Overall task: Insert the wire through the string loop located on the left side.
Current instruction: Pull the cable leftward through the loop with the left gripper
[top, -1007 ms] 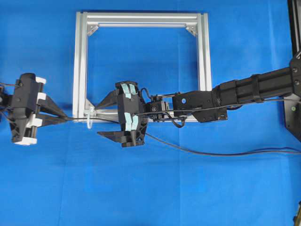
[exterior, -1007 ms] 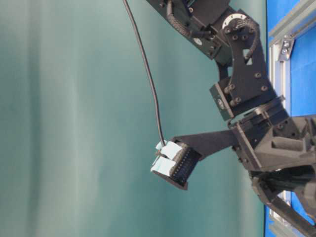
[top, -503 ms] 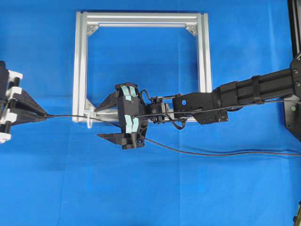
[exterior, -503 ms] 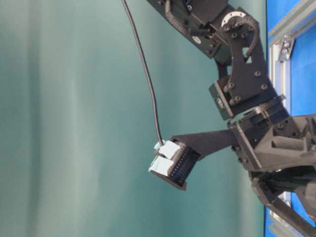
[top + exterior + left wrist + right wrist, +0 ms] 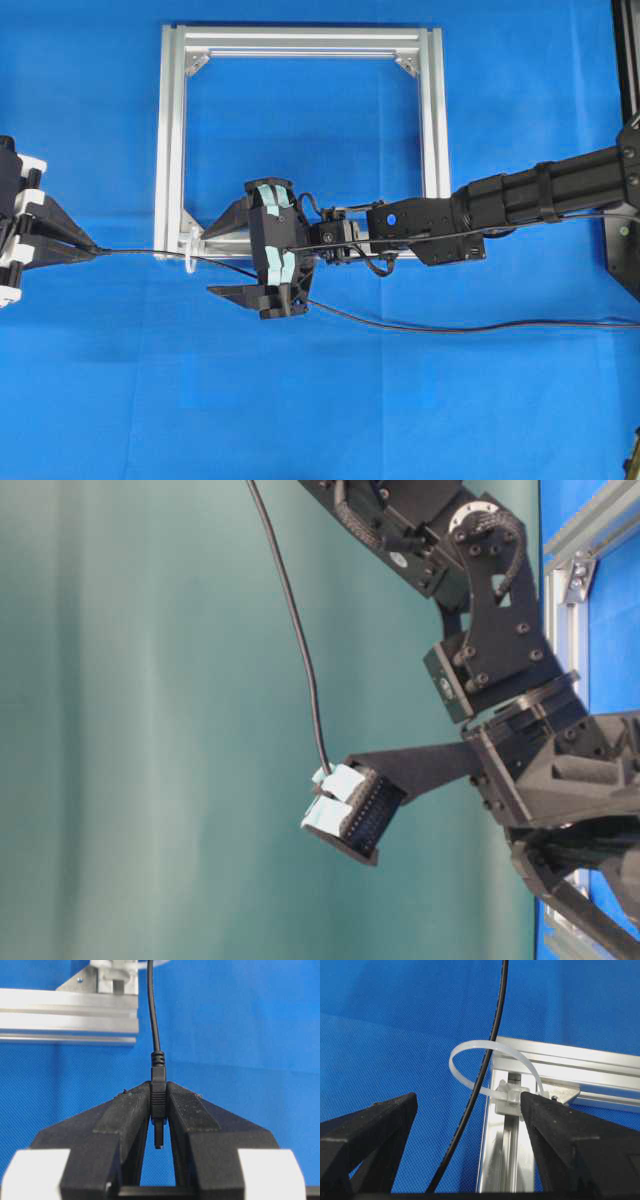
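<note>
The wire [image 5: 480,1075] is passing through the string loop [image 5: 492,1062], the left gripper [image 5: 159,1110] clamping its plug, the right gripper [image 5: 470,1150] gaping wide.

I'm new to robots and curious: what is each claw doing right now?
Left gripper: shut on the wire, clamping its plug end.
Right gripper: open, holding nothing; the wire runs between its fingers.

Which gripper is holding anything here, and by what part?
The left gripper pinches the wire by its plug end. The right gripper is open, holding nothing.
</note>
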Controlling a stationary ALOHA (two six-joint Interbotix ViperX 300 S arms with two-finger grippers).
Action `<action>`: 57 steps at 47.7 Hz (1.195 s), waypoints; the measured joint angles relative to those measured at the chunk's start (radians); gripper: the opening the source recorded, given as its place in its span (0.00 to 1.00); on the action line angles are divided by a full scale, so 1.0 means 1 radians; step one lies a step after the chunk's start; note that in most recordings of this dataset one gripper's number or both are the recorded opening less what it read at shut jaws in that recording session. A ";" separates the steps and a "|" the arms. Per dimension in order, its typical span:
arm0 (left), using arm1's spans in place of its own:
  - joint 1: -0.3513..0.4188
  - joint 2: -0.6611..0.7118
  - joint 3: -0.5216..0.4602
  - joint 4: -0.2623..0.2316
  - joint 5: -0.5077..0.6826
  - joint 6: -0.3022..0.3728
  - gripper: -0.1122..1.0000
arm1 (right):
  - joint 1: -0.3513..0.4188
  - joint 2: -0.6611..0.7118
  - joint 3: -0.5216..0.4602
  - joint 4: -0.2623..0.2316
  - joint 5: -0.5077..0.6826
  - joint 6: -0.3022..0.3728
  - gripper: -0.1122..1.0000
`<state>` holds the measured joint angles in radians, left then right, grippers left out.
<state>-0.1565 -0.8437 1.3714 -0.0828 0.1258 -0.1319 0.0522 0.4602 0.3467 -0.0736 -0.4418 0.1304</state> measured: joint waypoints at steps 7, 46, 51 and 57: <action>0.000 0.008 0.000 0.000 -0.002 -0.002 0.25 | -0.002 0.000 0.000 0.000 0.000 0.000 0.94; 0.002 -0.130 -0.048 0.002 -0.003 0.006 0.73 | -0.025 -0.184 0.000 0.002 0.112 -0.005 0.93; 0.003 -0.169 -0.066 0.012 -0.003 0.011 0.73 | -0.025 -0.216 0.000 0.002 0.137 -0.005 0.93; 0.009 -0.187 -0.074 0.021 -0.003 0.011 0.73 | -0.023 -0.244 0.000 0.002 0.166 -0.005 0.93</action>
<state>-0.1473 -1.0308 1.2977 -0.0614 0.1227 -0.1212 0.0291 0.2163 0.3467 -0.0721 -0.2761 0.1258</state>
